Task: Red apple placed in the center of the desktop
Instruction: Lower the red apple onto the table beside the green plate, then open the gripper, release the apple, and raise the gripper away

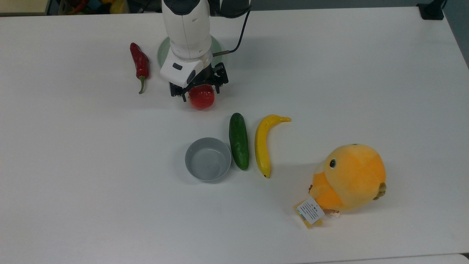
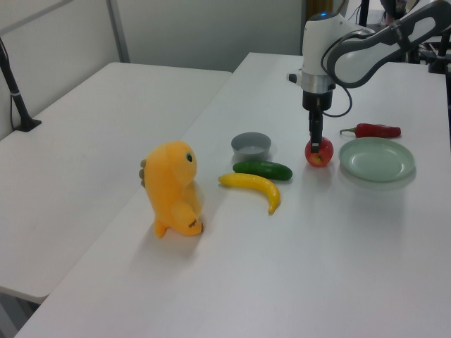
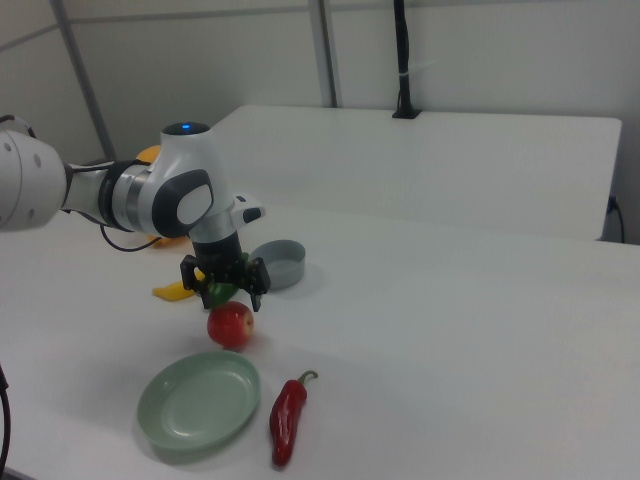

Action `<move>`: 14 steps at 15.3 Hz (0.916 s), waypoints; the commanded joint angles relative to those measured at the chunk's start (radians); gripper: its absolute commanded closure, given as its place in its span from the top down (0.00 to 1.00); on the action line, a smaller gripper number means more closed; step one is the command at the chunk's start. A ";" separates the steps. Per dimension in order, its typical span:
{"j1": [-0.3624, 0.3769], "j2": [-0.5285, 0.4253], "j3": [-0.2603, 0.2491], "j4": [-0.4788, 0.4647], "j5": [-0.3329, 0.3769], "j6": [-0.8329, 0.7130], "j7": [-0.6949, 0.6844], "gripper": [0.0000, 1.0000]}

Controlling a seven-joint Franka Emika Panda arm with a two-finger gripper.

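- Top view: the desktop (image 1: 91, 190) is carrying the red apple (image 1: 201, 99) near its middle, between the green plate (image 1: 217, 47) and the grey bowl (image 1: 208, 158).
- The gripper (image 3: 227, 296) is hanging released, fingers spread just above the apple.
- You were probably handling a light, stiff, glossy toy, pinching across its widest flanks.

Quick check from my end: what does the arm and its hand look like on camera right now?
The arm is glossy white with dark grey joint bands and a small blue light on top. A black cable loops off the wrist. The hand has a white body and a black two-finger clamp.
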 commanded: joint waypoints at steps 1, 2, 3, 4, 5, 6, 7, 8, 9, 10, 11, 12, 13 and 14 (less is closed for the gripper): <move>0.005 -0.040 -0.005 0.006 -0.007 -0.005 0.005 1.00; 0.001 -0.060 -0.005 0.015 -0.007 -0.011 0.019 1.00; -0.004 -0.071 -0.005 0.032 -0.004 -0.016 0.043 1.00; -0.008 -0.072 -0.005 0.058 -0.004 -0.018 0.075 1.00; -0.008 -0.078 -0.005 0.070 -0.004 -0.018 0.118 1.00; -0.008 -0.092 -0.005 0.083 -0.004 -0.018 0.175 1.00; -0.008 -0.113 -0.005 0.095 0.001 -0.019 0.244 1.00; -0.008 -0.135 -0.005 0.106 0.005 -0.030 0.322 1.00; -0.008 -0.153 -0.005 0.121 0.005 -0.050 0.396 1.00; -0.007 -0.163 -0.005 0.133 0.005 -0.068 0.451 1.00; -0.002 -0.170 -0.005 0.147 0.005 -0.083 0.497 1.00; -0.001 -0.183 -0.004 0.150 0.005 -0.112 0.529 1.00; 0.002 -0.204 -0.005 0.152 0.005 -0.149 0.548 1.00; 0.004 -0.233 -0.004 0.152 0.005 -0.200 0.550 1.00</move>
